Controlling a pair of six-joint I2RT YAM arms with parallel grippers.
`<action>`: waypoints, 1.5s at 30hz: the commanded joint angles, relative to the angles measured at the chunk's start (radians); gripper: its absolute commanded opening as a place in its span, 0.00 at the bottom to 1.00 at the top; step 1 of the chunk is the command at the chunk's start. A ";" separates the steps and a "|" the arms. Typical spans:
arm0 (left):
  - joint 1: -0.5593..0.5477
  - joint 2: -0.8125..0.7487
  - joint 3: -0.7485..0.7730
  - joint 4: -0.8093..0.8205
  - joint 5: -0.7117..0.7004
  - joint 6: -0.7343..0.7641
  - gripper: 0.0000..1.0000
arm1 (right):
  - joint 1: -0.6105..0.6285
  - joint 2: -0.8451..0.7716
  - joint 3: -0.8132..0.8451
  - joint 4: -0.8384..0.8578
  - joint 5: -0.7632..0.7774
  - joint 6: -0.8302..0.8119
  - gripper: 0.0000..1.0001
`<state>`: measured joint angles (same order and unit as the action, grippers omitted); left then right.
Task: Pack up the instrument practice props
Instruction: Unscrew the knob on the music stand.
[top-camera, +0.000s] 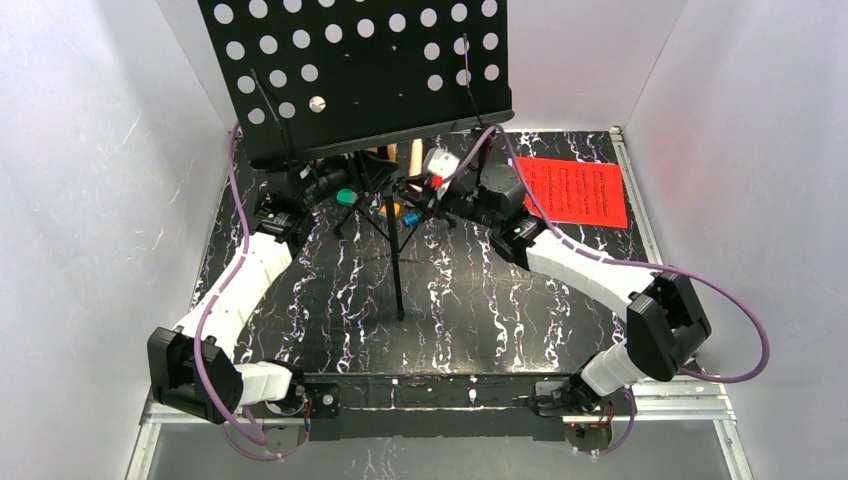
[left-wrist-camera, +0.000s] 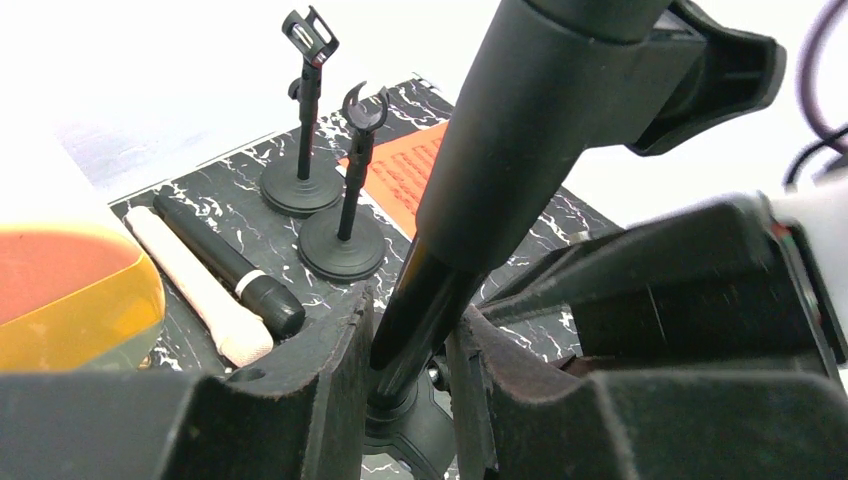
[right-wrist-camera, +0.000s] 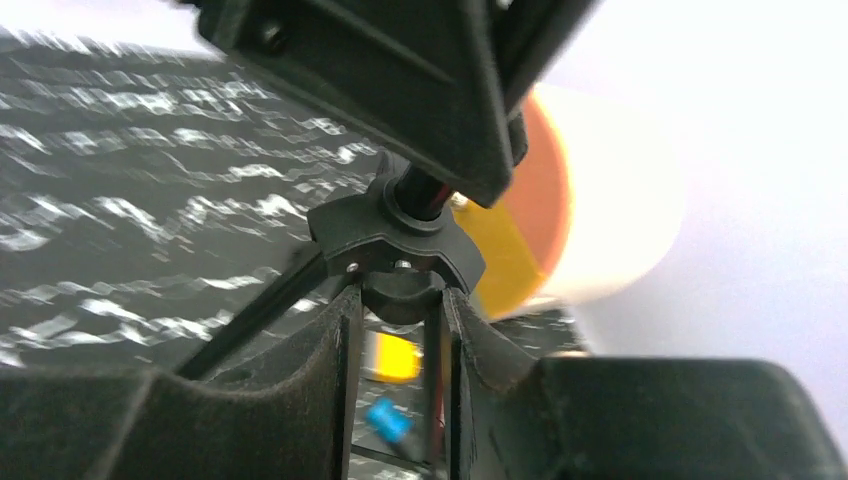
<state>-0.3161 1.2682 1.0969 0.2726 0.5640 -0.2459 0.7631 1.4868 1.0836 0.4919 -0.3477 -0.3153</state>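
Note:
The black perforated music rack (top-camera: 360, 70) stands at the back on tripod legs (top-camera: 397, 270). My left gripper (top-camera: 350, 195) is shut on its black pole (left-wrist-camera: 480, 180), with the fingers (left-wrist-camera: 320, 370) on either side just above the tripod hub. My right gripper (top-camera: 428, 190) comes from the other side and is shut on the lower collar of the hub (right-wrist-camera: 395, 235). A red sheet-music page (top-camera: 575, 190) lies at the back right. A cream microphone (left-wrist-camera: 200, 295), a black microphone (left-wrist-camera: 235, 270) and two round-based mic holders (left-wrist-camera: 342, 245) sit behind the stand.
White walls enclose the black marbled table (top-camera: 480, 300) on three sides. An orange and yellow round thing (left-wrist-camera: 70, 290) is blurred close to the left wrist camera, and it also shows in the right wrist view (right-wrist-camera: 525, 215). Purple cables (top-camera: 740, 330) loop from both arms.

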 joint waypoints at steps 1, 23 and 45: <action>-0.002 0.019 -0.003 -0.153 -0.007 -0.051 0.00 | 0.130 0.010 -0.016 -0.153 0.229 -0.578 0.01; -0.003 0.013 0.000 -0.165 -0.017 -0.041 0.00 | 0.162 -0.120 -0.189 0.126 0.233 -0.120 0.65; -0.002 -0.002 -0.001 -0.178 -0.028 -0.014 0.00 | -0.056 0.021 -0.054 0.271 0.066 0.921 0.76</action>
<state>-0.3111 1.2640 1.0988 0.2596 0.5568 -0.2337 0.7200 1.4857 0.9550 0.6907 -0.2630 0.4660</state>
